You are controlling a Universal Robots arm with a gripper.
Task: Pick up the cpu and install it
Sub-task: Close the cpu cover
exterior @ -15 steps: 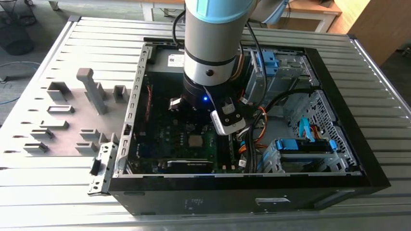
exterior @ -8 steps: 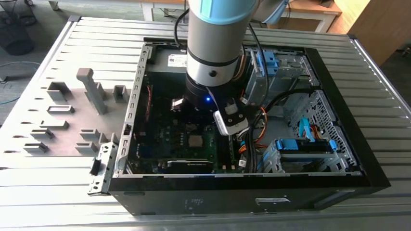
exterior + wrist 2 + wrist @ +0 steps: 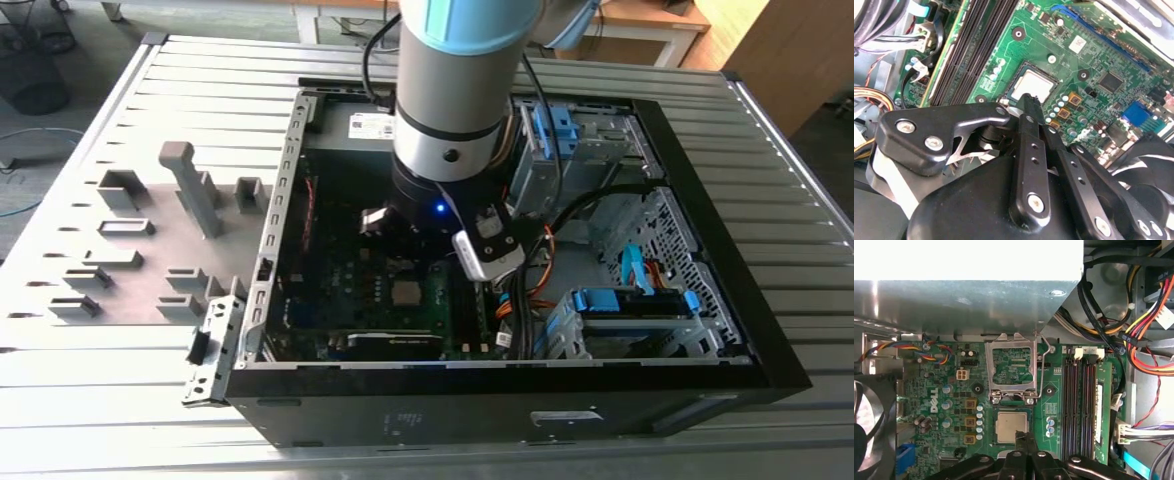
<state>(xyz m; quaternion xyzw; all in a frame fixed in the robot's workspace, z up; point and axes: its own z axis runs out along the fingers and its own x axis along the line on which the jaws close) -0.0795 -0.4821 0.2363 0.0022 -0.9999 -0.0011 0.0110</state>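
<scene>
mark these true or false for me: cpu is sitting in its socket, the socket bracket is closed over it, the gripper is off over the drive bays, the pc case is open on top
1. The cpu lies flat in its socket on the green motherboard. True.
2. The socket bracket is closed over the cpu. False: it is swung open beside the cpu, with the board showing through its frame.
3. The gripper hangs over the drive bays. False: in both wrist views its tip is right at the cpu's edge, above the motherboard.
4. The pc case lies on its side with its inside open upward. True: in the exterior view the arm reaches down into it.
</scene>
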